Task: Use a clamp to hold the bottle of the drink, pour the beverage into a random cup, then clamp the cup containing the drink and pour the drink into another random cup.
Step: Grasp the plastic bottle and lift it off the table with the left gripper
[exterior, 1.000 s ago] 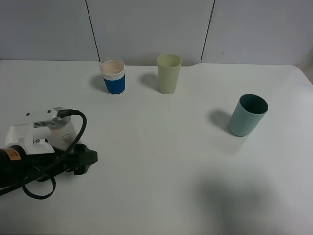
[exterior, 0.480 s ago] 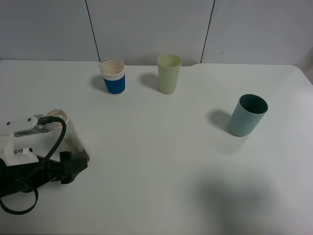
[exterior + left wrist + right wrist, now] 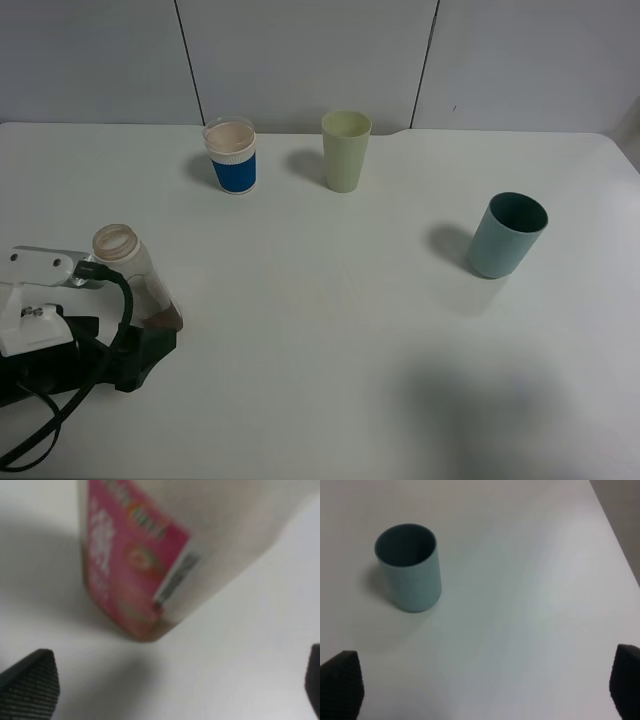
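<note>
The clear bottle of the drink (image 3: pixel 130 272) stands at the table's front left, its wide neck open. A little dark brown beverage (image 3: pixel 162 318) sits at its base. My left clamp (image 3: pixel 148 340) is low beside the bottle's base, jaws open. In the left wrist view the bottle's pink-red label (image 3: pixel 131 555) is at the upper left of the frame, with the open left gripper (image 3: pixel 172 690) just short of it and not touching it. The yellow-green cup (image 3: pixel 346 150) and the blue-and-white cup (image 3: pixel 231 155) stand at the back. My right gripper (image 3: pixel 482 685) is open and holds nothing.
A teal cup (image 3: pixel 506 235) stands at the right, also seen in the right wrist view as the teal cup (image 3: pixel 410 567). The white table (image 3: pixel 330 330) ends at a grey panelled wall behind the cups. The right arm is outside the exterior view.
The left arm has drawn back toward the front left corner, uncovering the bottle it hid a second ago. The cups have not moved.
</note>
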Motion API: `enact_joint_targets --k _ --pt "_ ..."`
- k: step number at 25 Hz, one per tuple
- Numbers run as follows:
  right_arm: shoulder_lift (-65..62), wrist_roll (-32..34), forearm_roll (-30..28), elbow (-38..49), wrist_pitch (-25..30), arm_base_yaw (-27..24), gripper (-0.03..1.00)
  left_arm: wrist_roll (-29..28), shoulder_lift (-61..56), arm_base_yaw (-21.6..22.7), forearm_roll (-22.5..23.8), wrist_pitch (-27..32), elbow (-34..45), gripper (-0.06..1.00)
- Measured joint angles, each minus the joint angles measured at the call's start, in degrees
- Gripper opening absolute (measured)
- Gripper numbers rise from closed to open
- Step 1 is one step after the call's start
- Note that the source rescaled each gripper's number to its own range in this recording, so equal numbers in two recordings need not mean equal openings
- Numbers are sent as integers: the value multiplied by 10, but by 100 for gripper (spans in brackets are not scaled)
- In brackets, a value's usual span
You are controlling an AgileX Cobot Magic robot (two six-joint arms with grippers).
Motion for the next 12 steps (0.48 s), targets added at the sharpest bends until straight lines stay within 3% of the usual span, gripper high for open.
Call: enact_joint_targets --k 7,12 --pt "0 0 0 0 0 0 97 -1 0 0 23 -42 0 100" --pt "0 0 0 0 0 0 97 -19 0 0 -3 -47 0 100"
